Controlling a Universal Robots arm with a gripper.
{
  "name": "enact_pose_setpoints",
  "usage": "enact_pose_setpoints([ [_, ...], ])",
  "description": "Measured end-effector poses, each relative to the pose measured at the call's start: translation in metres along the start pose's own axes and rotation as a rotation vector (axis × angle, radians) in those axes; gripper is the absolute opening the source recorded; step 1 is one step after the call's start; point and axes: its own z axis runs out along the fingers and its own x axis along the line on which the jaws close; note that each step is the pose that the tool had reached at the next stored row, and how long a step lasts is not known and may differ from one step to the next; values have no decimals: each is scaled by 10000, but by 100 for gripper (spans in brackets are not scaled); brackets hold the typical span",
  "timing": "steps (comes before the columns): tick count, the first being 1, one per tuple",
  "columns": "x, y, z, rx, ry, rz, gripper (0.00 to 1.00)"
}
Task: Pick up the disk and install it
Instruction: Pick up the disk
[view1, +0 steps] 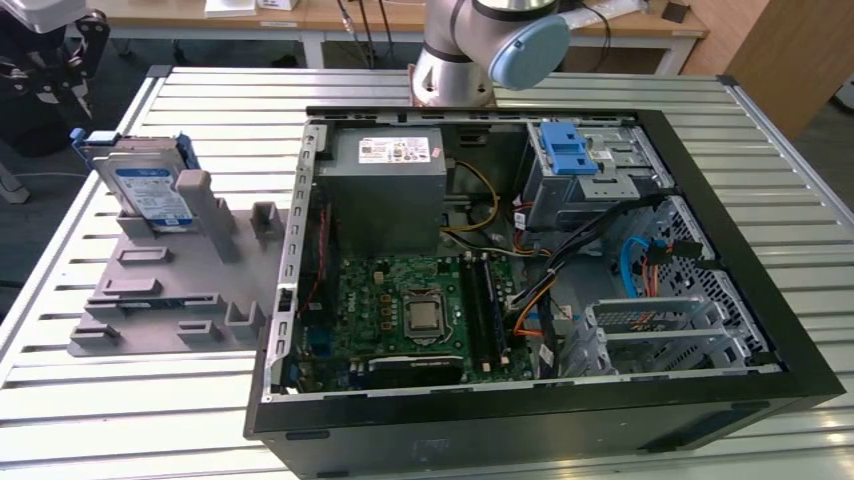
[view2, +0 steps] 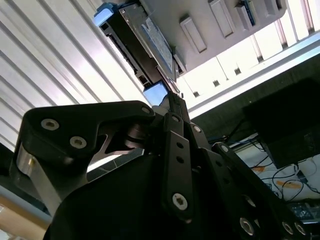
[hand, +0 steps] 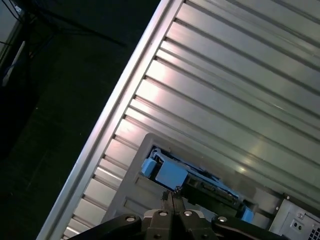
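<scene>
In the first wrist view the end effector (hand: 172, 192) has its fingertips pressed together, it seems with nothing between them. Near beyond its tip is the disk (hand: 200, 182). It stands upright in a grey holder (view1: 174, 290) on the table (view1: 134, 420), at about ten o'clock from the open computer case (view1: 534, 430) in the exterior view.

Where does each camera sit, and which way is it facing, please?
Exterior view: high off the arm, looking down on table, open computer case and arm base.
First wrist view: on the arm, looking down past the shut gripper at the disk.
Second wrist view: on the arm, looking past the gripper at the disk in its grey fixture.
Shared: both wrist views show gripper and disk.
</scene>
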Motion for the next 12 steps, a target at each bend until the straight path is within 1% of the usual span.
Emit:
enact_pose_setpoints([
  [12,0,0,2,-12,51,-1216,11],
])
